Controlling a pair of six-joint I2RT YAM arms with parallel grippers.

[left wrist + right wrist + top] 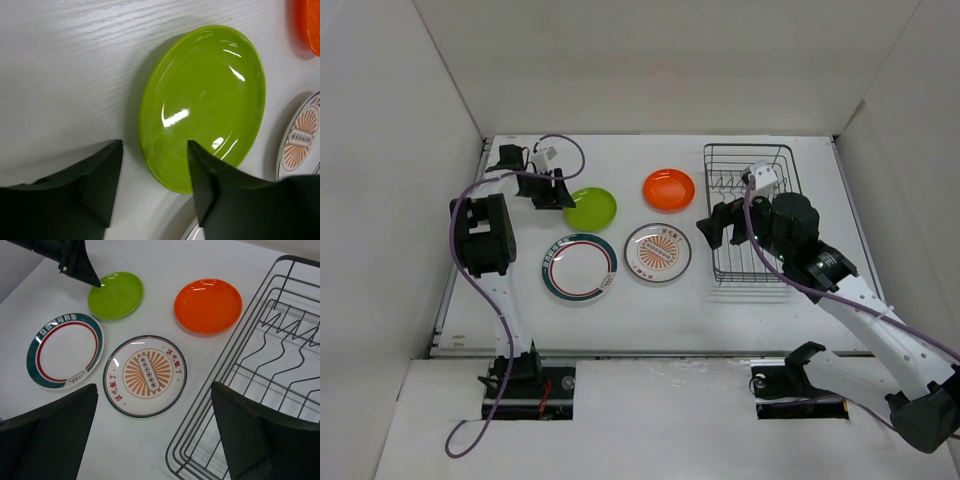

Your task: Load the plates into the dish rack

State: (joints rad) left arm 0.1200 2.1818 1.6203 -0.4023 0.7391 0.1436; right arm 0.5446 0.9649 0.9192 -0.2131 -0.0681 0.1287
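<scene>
Four round plates were counted on the white tabletop (650, 310), all lying flat and apart from one another, none of them in the rack. In the far row were set a small lime green plate (590, 208) and, to its right, a small orange plate (668, 189). In the near row were laid a white plate with a dark green and red rim ring (579, 267) and, to its right, a white plate with an orange sunburst centre (658, 252). One black wire dish rack (730, 165) was placed at the right of the tabletop, just beside the orange and sunburst plates; its prongs were seen bare.

Two arms were counted, each with one pincer. The left pincer (552, 190) was lowered at the left edge of the lime green plate. In the left wrist view its fingers were seen apart, one over the bare tabletop and the other over the plate's inside, with the rim between them; contact with the plate could not be told. The right pincer (717, 228) was held above the tabletop beside the rack's left side, its fingers spread wide with nothing between them, the sunburst plate being seen below the gap.
</scene>
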